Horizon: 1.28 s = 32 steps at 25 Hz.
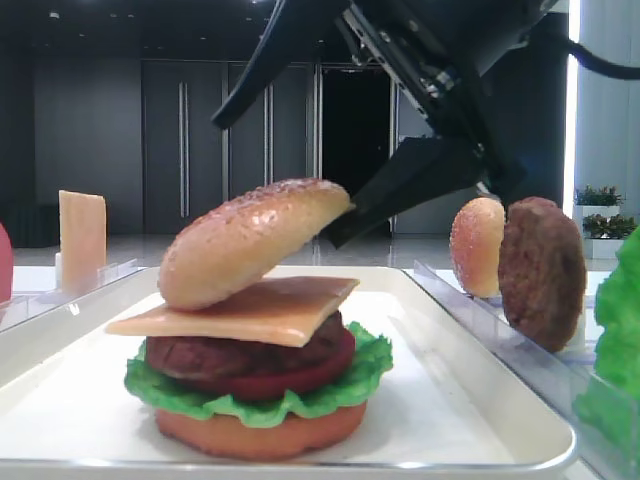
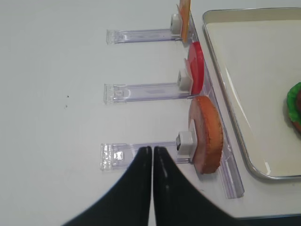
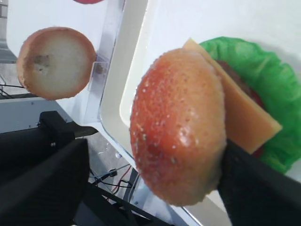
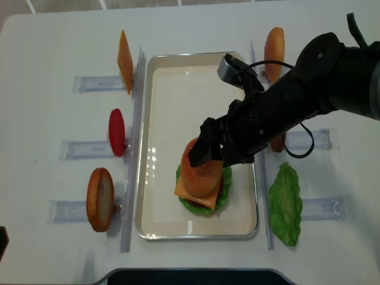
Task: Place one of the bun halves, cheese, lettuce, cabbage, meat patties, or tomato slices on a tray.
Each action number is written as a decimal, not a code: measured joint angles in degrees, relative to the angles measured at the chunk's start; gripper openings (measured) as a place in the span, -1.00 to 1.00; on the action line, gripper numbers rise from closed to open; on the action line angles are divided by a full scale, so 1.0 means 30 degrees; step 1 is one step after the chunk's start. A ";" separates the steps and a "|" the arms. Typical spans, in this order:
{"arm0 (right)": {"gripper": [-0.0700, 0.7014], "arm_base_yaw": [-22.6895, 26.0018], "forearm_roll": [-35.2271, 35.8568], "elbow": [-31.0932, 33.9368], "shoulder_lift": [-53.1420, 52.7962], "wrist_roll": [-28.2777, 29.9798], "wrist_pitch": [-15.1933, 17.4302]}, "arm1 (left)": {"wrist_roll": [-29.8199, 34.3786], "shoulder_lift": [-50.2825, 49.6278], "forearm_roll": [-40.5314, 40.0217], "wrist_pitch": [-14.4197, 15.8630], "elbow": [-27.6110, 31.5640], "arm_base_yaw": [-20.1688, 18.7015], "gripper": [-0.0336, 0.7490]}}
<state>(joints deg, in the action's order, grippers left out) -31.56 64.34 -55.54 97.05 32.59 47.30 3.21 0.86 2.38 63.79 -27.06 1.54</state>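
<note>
From overhead the right end effector (image 4: 215,148) and its arm cover part of the sesame bun top (image 4: 199,169), which hides most of the cheese (image 4: 191,193) and patty beneath. The left end effector (image 2: 152,155) shows only its dark fingertips at the wrist picture's lower edge. In the low view the lettuce (image 1: 618,330) is cut by the right edge.

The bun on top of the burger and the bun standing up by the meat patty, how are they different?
The bun top on the burger lies tilted on the cheese, while the spare bun stands on edge in a rack beside the meat patty. The bun top sits between the right gripper's open jaws; the spare bun is untouched. Both are domed, golden and seed-speckled.
</note>
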 joint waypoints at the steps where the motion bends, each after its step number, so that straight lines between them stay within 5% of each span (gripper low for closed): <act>1: 0.60 0.0000 -0.0417 0.0000 -0.0139 -0.0332 -0.0108 | 0.0000 0.0000 0.0000 0.0000 0.0000 0.0000 -0.91; 25: 0.60 -0.0032 -0.3060 -0.0120 -0.1230 -0.2294 -0.0668 | 0.0000 0.0000 0.0000 0.0000 0.0000 0.0000 -0.91; 32: 0.60 -0.0032 -0.6051 -0.2428 -0.1230 -0.5124 0.0526 | 0.0000 0.0000 0.0000 0.0000 0.0000 0.0000 -0.91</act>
<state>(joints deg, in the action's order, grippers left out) -31.65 46.19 -62.83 93.37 17.22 48.88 3.21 0.86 2.38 63.79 -27.06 1.54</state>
